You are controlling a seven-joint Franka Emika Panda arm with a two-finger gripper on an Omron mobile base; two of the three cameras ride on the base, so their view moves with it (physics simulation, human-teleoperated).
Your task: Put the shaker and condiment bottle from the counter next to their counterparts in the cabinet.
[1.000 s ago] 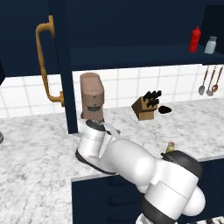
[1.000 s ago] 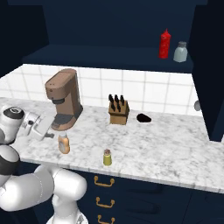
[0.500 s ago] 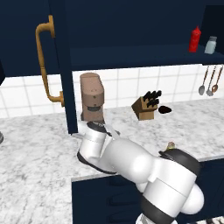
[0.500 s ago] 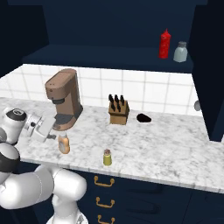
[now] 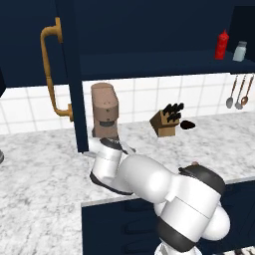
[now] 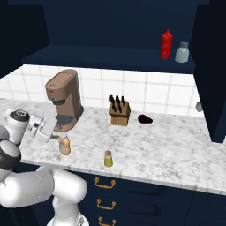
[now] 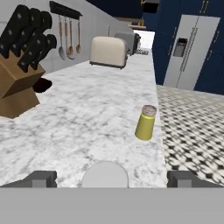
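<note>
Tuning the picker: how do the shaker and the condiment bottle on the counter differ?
The shaker is yellow-green with a grey metal top; the condiment bottle is tan-orange with a pale cap. The shaker is shorter. The bottle stands just in front of the open claw; the shaker stands farther off. Both are upright on the counter near its front edge.

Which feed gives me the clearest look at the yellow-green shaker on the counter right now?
The hand view: the shaker stands upright and unobstructed on the marble counter, near its front edge, ahead of the open gripper. The right base view shows it small but clear beside the condiment bottle. In the left base view I can't make it out.
</note>
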